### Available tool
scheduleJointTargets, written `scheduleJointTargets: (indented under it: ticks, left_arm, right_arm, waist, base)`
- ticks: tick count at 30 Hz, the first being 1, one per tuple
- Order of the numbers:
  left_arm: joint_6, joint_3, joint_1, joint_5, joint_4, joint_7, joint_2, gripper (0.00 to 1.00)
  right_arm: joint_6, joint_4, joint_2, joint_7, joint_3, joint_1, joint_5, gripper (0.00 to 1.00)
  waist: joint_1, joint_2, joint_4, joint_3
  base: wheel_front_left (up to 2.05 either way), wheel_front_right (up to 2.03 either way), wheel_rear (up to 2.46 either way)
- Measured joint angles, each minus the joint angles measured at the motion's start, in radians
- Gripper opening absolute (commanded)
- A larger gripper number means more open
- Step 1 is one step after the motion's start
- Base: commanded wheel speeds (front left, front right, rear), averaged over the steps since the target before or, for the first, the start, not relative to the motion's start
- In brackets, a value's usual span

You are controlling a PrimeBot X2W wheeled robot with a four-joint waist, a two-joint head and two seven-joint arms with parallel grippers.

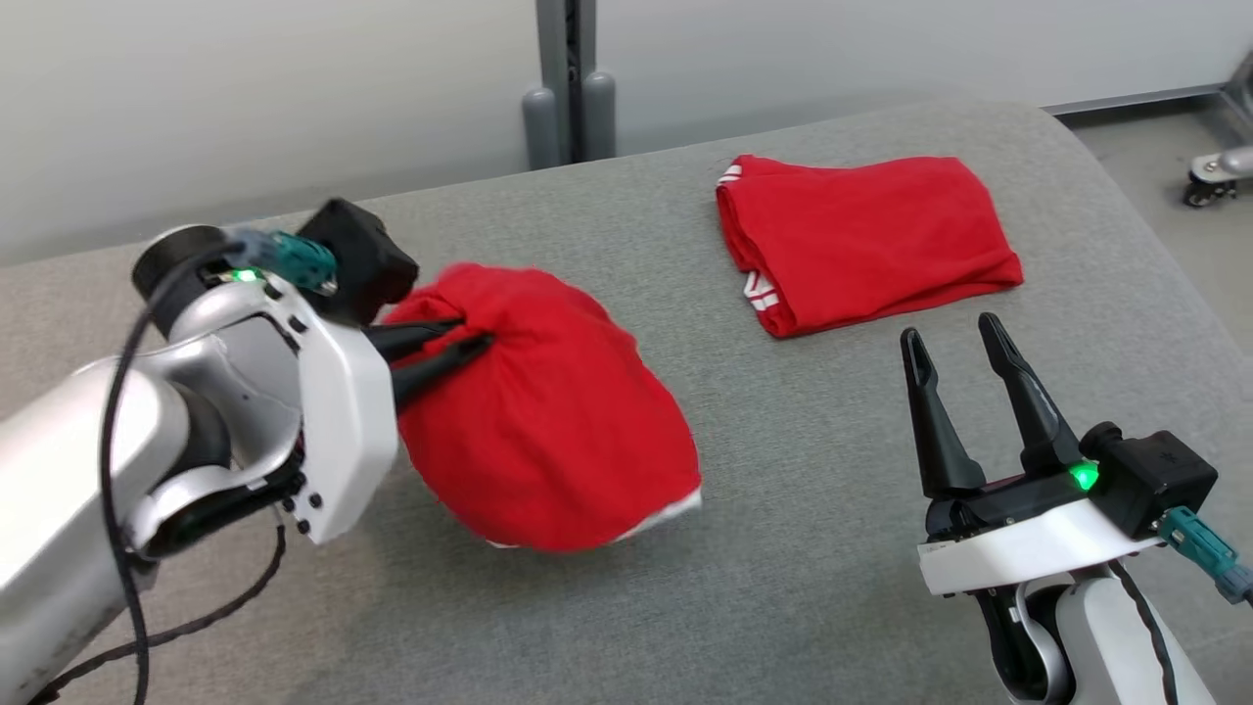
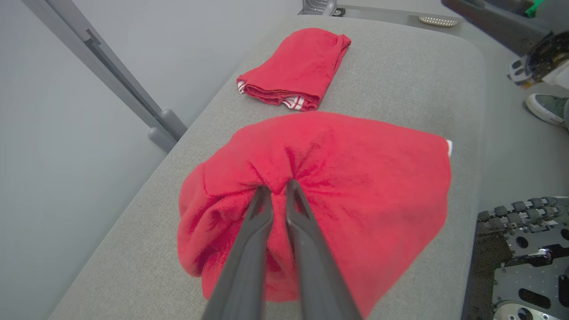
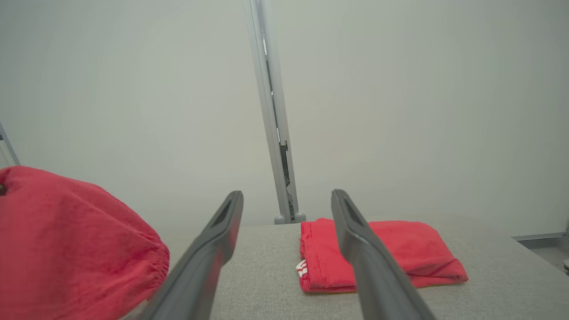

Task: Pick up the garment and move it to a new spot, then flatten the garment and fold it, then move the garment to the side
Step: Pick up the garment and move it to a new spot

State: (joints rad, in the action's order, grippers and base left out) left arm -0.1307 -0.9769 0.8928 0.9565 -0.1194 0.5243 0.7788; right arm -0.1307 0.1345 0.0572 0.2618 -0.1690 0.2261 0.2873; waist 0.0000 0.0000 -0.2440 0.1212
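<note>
The left gripper (image 1: 475, 331) is clenched on a pinch of the red garment (image 1: 548, 431), its two fingers nearly together with cloth puckered around the tips, as the left wrist view shows (image 2: 278, 186). The garment (image 2: 346, 178) hangs from that pinch as a rounded bundle over the left half of the grey table (image 1: 832, 470). Whether its lowest part touches the table or hangs just clear cannot be told. In the head view its long axis runs from the pinch at the upper left down to a white hem at the lower right, so the bulk lies beyond and to the right of the left fingertips, and the free hem end faces the other arm. The right gripper (image 1: 951, 330) stands released and empty, fingers wide apart, well apart from the bundle and pointing at a folded cloth (image 1: 861, 235) lying flat on the far right of the table. In its own wrist view the garment (image 3: 66, 240) sits off to the left of the spread fingers (image 3: 288, 194), with the folded cloth (image 3: 413, 244) straight ahead. This looks like the carrying step. The left arm alone has the garment, and the bare stretch between the bundle and the folded cloth seems the likely spot to lay it, hem end first, where the right gripper could reach to spread it.
</note>
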Motion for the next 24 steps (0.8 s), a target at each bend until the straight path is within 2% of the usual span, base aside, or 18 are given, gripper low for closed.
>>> scheduleJointTargets:
  ticks: [4,5,11,18,19,20,21,24]
  left_arm:
    - [0.000,-0.105,0.043,-0.024,0.023,-0.076,-0.018,0.00]
    - [0.000,-0.105,0.043,-0.024,0.023,-0.076,-0.018,0.00]
    - [0.000,-0.254,0.059,-0.019,0.137,-0.211,-0.050,0.00]
    - [0.000,-0.304,0.026,0.023,0.267,-0.287,-0.108,0.00]
    - [0.000,-0.304,0.023,0.024,0.276,-0.289,-0.117,0.31]
    - [0.000,-0.304,0.019,0.022,0.282,-0.288,-0.125,0.73]
    - [0.000,-0.304,0.012,0.020,0.286,-0.287,-0.132,1.00]
    - [0.000,-0.305,0.008,0.019,0.292,-0.302,-0.140,1.00]
  right_arm:
    - [0.000,-0.002,-0.001,0.000,-0.005,0.000,0.006,1.00]
    - [0.000,-0.002,-0.001,0.000,-0.005,0.000,0.006,1.00]
    - [0.000,-0.007,-0.003,0.000,-0.005,0.001,0.013,1.00]
    - [0.000,-0.002,-0.007,0.000,-0.008,0.011,0.015,1.00]
    - [0.000,-0.001,-0.007,0.000,-0.007,0.011,0.014,1.00]
    - [0.000,0.001,-0.007,0.000,-0.006,0.011,0.014,1.00]
    - [0.000,0.004,-0.007,0.000,-0.006,0.011,0.014,1.00]
    - [0.000,0.009,-0.008,0.000,-0.005,0.010,0.012,1.00]
  waist:
    - [0.0000,0.0000,-0.034,0.005]
    - [0.0000,0.0000,-0.034,0.005]
    - [0.0000,0.0000,-0.066,0.030]
    - [0.0000,0.0000,-0.074,0.049]
    - [0.0000,0.0000,-0.071,0.048]
    - [0.0000,0.0000,-0.067,0.048]
    - [0.0000,0.0000,-0.063,0.047]
    - [0.0000,0.0000,-0.048,0.040]
  base:
    - [0.00,0.00,0.00]
    - [0.00,0.00,0.00]
    - [0.00,0.00,0.00]
    - [0.00,0.00,0.00]
    - [0.00,0.00,0.00]
    - [0.00,0.00,0.00]
    - [0.00,0.00,0.00]
    - [0.00,0.00,0.00]
